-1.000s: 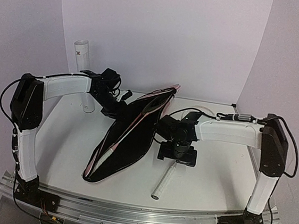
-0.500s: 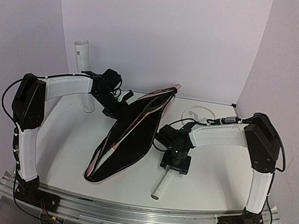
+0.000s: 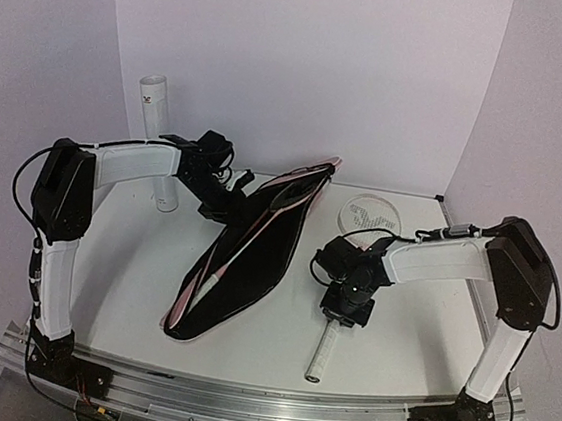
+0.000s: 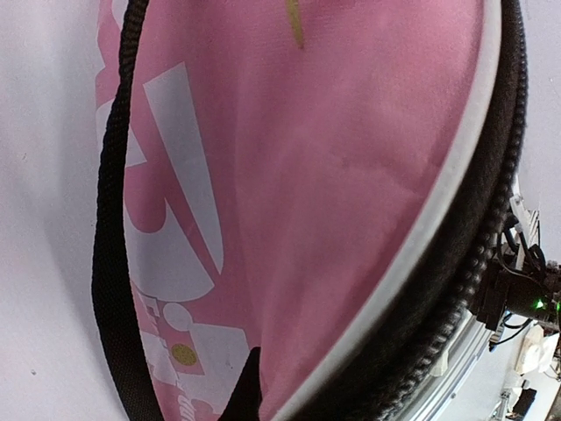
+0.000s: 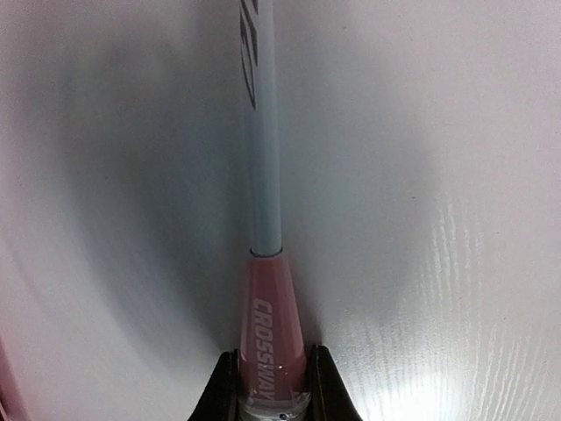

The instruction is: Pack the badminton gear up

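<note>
Right claw, just right of the pink bag, is pinching one racket by the pink cone above its handle. This racket lies flat on the worktop, its head toward the back wall. Inside the open bag I see a second racket. At the bag's far left rim the left claw is pressed together on the raised flap. Beyond the bag's left side stands a white tube.
</note>
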`<state>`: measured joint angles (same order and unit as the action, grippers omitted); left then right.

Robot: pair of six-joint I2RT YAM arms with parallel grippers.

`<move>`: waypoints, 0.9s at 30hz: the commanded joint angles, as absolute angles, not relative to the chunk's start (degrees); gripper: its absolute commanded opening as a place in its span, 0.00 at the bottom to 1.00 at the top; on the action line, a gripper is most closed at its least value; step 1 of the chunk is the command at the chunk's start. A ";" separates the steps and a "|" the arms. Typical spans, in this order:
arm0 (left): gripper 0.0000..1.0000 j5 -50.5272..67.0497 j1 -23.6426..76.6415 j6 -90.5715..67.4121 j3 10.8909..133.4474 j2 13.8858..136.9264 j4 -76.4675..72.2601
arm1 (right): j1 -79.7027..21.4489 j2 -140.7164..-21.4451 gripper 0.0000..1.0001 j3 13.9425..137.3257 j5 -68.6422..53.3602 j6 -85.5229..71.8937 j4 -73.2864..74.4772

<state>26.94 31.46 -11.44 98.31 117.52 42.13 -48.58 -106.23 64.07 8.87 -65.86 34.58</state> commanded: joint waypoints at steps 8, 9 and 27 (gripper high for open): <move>0.00 25.19 31.29 -14.50 103.11 121.03 35.84 | -49.51 -92.09 0.00 57.86 16.39 -64.03 36.31; 0.00 25.16 31.30 -14.45 103.13 121.18 35.67 | -49.85 -91.77 0.00 57.46 16.35 -64.04 36.22; 0.00 21.19 31.34 -14.53 102.98 124.80 31.63 | -63.85 -82.61 0.00 51.47 23.07 -72.58 35.17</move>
<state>24.47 31.57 -13.95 100.51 123.05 34.48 -62.34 -87.23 52.20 15.62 -67.80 35.31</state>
